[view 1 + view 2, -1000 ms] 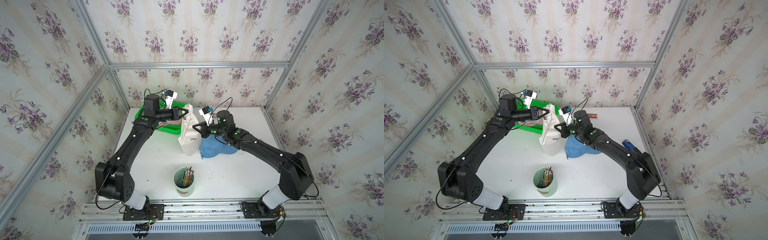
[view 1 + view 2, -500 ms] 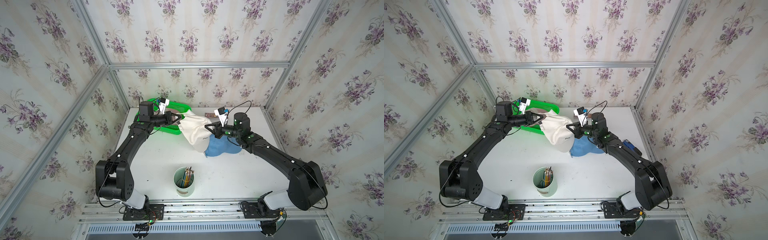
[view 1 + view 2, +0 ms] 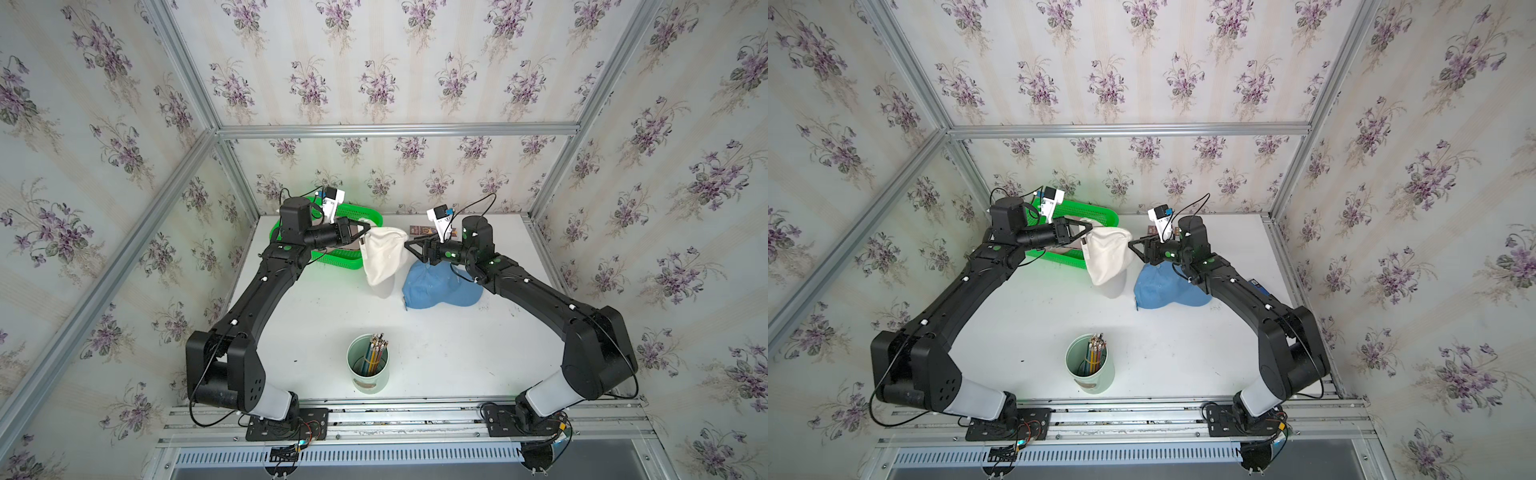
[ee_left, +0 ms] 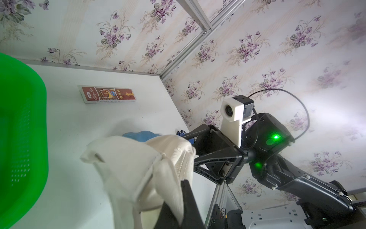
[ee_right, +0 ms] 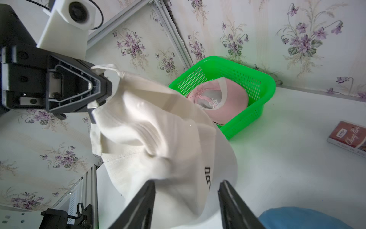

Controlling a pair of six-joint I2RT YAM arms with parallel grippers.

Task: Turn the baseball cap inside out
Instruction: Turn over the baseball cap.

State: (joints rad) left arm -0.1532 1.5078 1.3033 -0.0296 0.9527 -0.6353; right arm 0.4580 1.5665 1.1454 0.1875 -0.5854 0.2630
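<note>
Left hand (image 3: 365, 236) clamps white cap (image 3: 382, 255) (red box (image 4: 108, 94) reads "Chung Hwa"); right hand (image 5: 186, 183) apart.

— Any writing on the bench?

— One pack (image 4: 108, 97) lying flat, red-brown. White script on it reads "Chung Hwa"; the right wrist view shows the same script, cut off at the frame edge (image 5: 348, 138).

— Anything else on that pack?

— A small pale label beside the script, gold Chinese characters and a line of fine print along one edge, all too soft to read.

— The caps?

— The white cap (image 5: 158, 138) carries black letters near its lower edge. "DO" is clear, and the rest curls out of sight.

— And the pink cap (image 5: 233, 97) in the basket (image 5: 263, 95)?

— White stitching on it, not legible.
</note>
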